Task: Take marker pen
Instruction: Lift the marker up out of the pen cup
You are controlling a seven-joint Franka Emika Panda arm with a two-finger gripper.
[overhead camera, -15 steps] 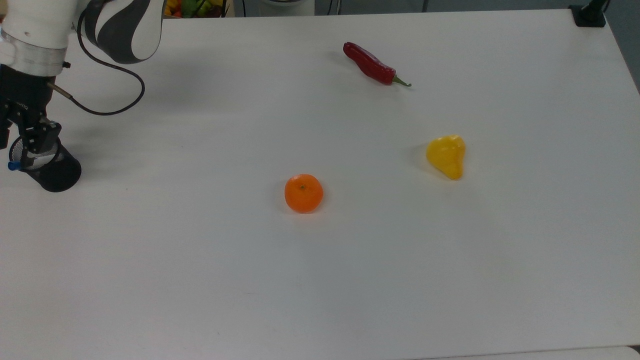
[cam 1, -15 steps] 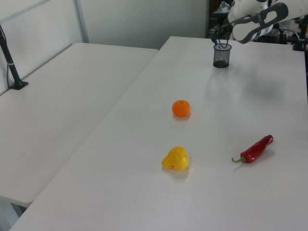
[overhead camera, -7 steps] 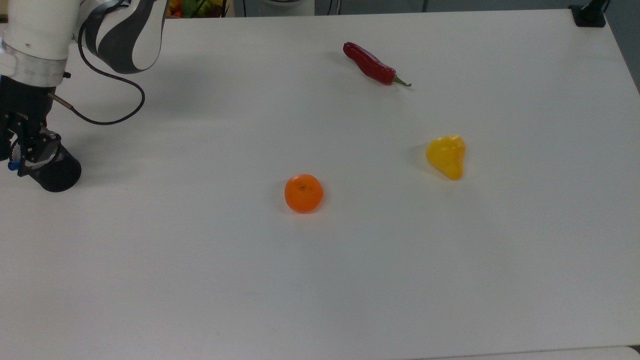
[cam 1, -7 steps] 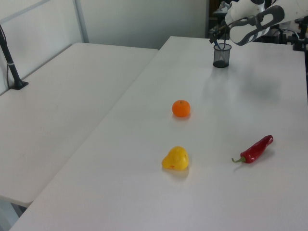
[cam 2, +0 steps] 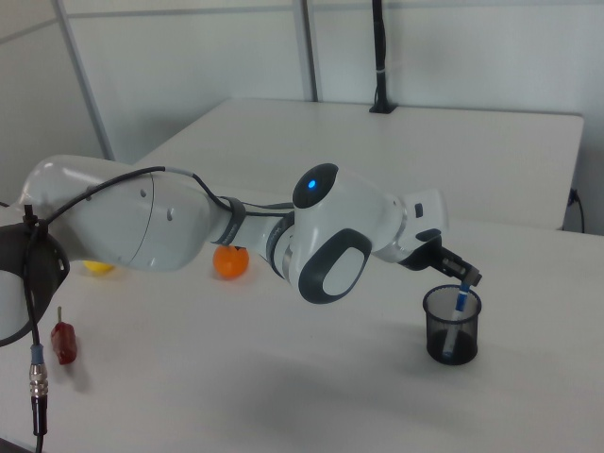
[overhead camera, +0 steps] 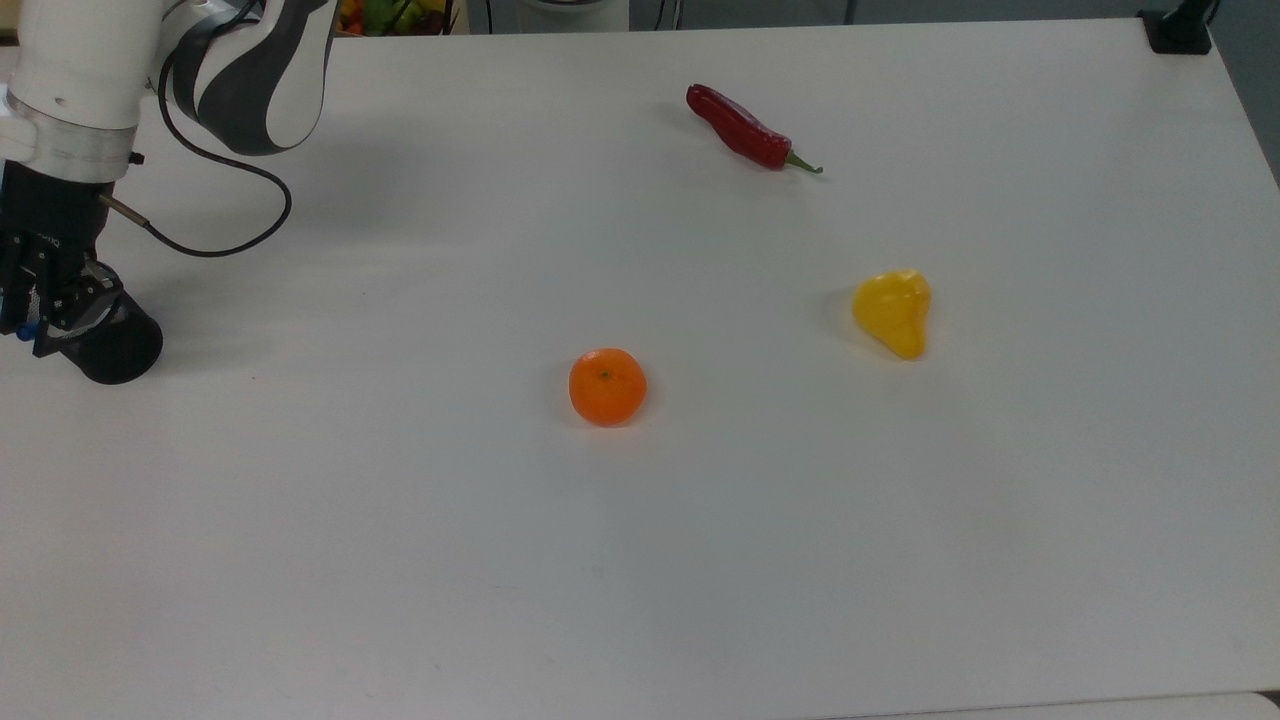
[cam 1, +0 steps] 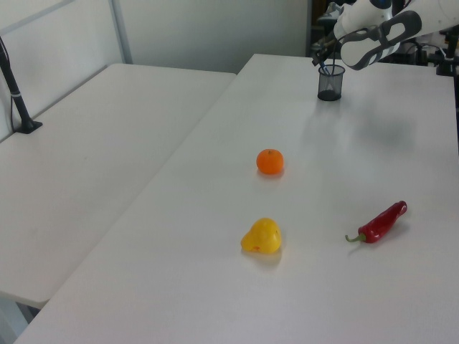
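The marker pen (cam 2: 460, 304) stands tilted in a black mesh cup (cam 2: 451, 330), its blue upper end poking above the rim. My gripper (cam 2: 464, 276) is right at that upper end, just over the cup's mouth. In the top view the gripper (overhead camera: 45, 318) covers the cup's opening at the far left of the table, and the cup's dark side (overhead camera: 115, 350) shows below it. In the left view the cup (cam 1: 330, 84) sits at the far end of the table with the gripper (cam 1: 320, 59) above it.
An orange (overhead camera: 607, 386) lies mid-table, a yellow pepper (overhead camera: 893, 311) to the top view's right of it, and a red chilli (overhead camera: 745, 130) further back. A black cable (overhead camera: 220, 215) loops off the arm. A black clamp (overhead camera: 1180, 30) sits at the far right corner.
The gripper has come down and shifted slightly toward the top view's bottom, now covering the cup's mouth and the marker's top. The fruit and chilli have not moved.
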